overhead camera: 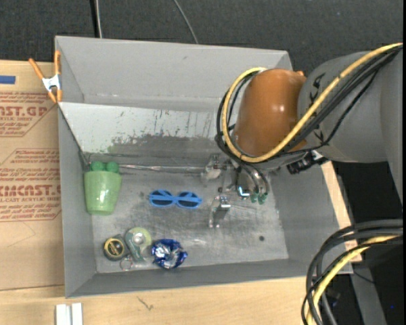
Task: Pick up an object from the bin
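Observation:
My gripper (217, 191) hangs low over the bin floor right of the middle. It is open: one fingertip (212, 170) is toward the back and the other (220, 212) toward the front, with nothing between them. Just to its left lies a flat blue thing (175, 199) shaped like a pair of glasses, its right end close to the gap between the fingers. Nearer the front left lies a crumpled blue and silver foil wrapper (168, 254).
A pale green cup (101, 189) lies on its side by the left wall. A light green round cap (138, 240) and a dark ring with a gold rim (114, 248) sit at the front left. The arm with its orange cover looms over the bin's right side.

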You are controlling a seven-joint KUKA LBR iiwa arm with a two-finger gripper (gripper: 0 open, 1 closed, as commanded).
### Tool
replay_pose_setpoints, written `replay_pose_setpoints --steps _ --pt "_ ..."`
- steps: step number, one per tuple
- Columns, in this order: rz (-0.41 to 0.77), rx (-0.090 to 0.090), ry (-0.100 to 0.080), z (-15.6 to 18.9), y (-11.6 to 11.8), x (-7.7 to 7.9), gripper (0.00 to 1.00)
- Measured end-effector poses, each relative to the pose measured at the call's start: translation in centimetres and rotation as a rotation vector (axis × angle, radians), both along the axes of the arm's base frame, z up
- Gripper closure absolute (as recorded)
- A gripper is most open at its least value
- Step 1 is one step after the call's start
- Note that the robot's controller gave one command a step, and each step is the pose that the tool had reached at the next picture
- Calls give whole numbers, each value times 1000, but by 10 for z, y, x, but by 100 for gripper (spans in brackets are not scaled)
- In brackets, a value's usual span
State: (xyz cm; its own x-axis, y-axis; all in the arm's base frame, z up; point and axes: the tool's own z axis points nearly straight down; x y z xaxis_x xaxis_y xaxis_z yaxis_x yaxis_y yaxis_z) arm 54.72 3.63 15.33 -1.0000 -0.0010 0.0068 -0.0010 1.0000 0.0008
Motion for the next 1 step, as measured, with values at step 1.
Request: replay_pose_setpoints --steps 1 --pt "-59 -1 -14 -80 32 38 0"
